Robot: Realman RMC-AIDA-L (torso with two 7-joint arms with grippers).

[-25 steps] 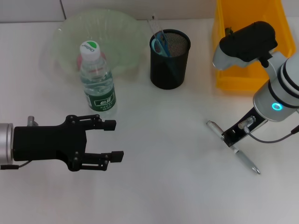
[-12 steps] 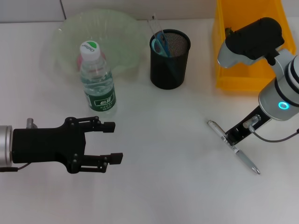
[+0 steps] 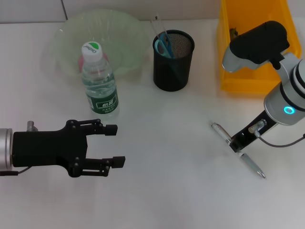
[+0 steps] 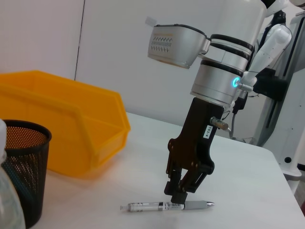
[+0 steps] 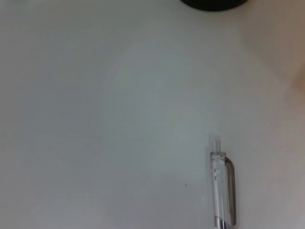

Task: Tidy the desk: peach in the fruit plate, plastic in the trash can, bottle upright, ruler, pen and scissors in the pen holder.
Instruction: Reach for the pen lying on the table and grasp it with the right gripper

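A clear pen (image 3: 224, 135) with a silver tip lies flat on the white desk at the right. My right gripper (image 3: 237, 144) reaches down onto its middle and is slightly open at the pen (image 4: 152, 206), which still rests on the desk. The black mesh pen holder (image 3: 173, 62) holds blue scissors (image 3: 163, 46) and a clear ruler (image 3: 157, 23). A white-capped bottle (image 3: 98, 81) stands upright before the pale green fruit plate (image 3: 121, 33). A pinkish peach (image 3: 81, 62) shows partly behind the bottle. My left gripper (image 3: 117, 145) hovers open at the near left. The plastic is out of view.
A yellow bin (image 3: 252, 71) stands at the back right, behind my right arm. The pen holder (image 4: 19, 167) sits between the bottle and the bin. Bare white desk lies between the two grippers.
My right arm's upper part has shifted slightly right while its gripper stayed at the pen. The pen and the left gripper have not moved.
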